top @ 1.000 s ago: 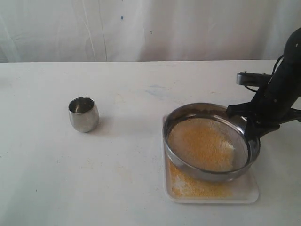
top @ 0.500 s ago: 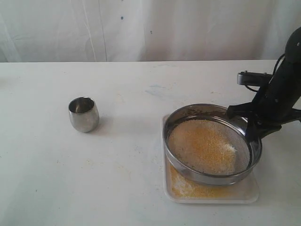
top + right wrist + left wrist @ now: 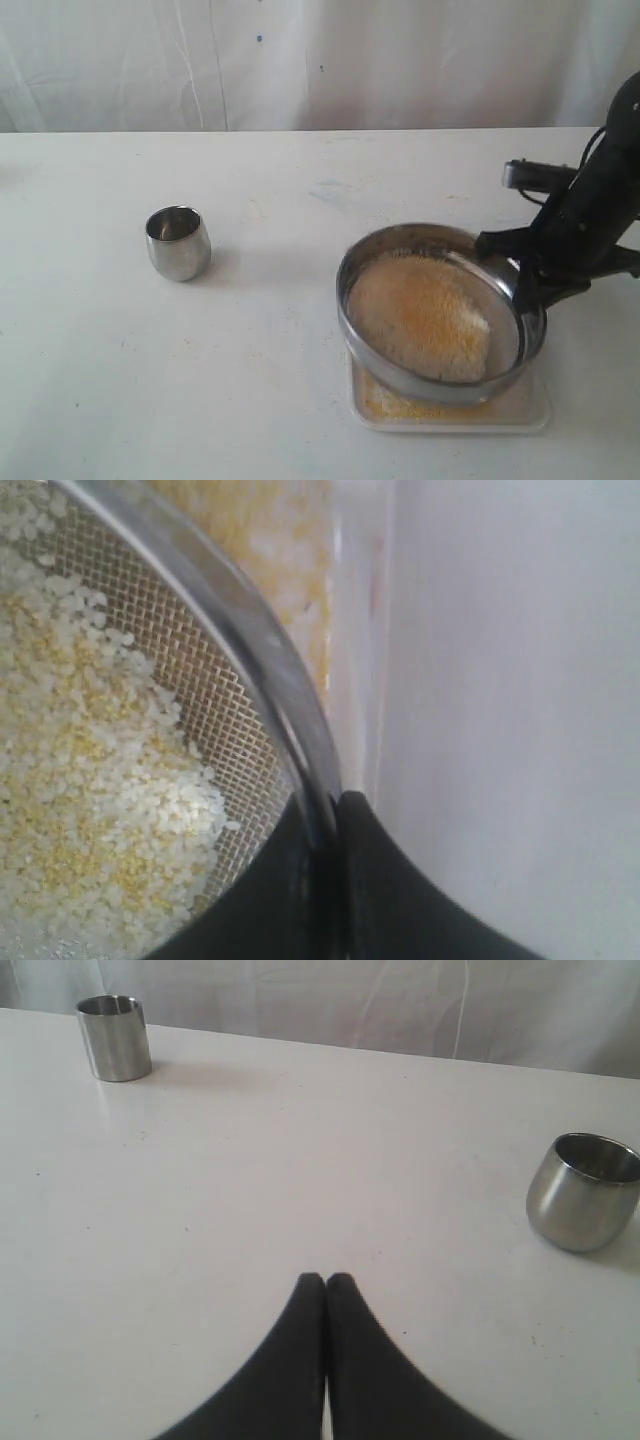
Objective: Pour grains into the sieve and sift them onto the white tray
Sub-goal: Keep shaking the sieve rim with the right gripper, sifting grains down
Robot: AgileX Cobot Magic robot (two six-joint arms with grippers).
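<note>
Right gripper [image 3: 323,820] pinches sieve [image 3: 436,384] — white table [image 3: 250,360].

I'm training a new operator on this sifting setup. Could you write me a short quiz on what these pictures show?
1. Besides the rounded cup, how many more cups does the left wrist view show?
2. True or false: the right gripper is shut on the rim of the sieve.
3. The grains that fell through the mesh lie: A. in the rounded cup; B. on the tray; C. on a plate.

Key: 1. One, the straight cup. 2. True. 3. B.
</note>
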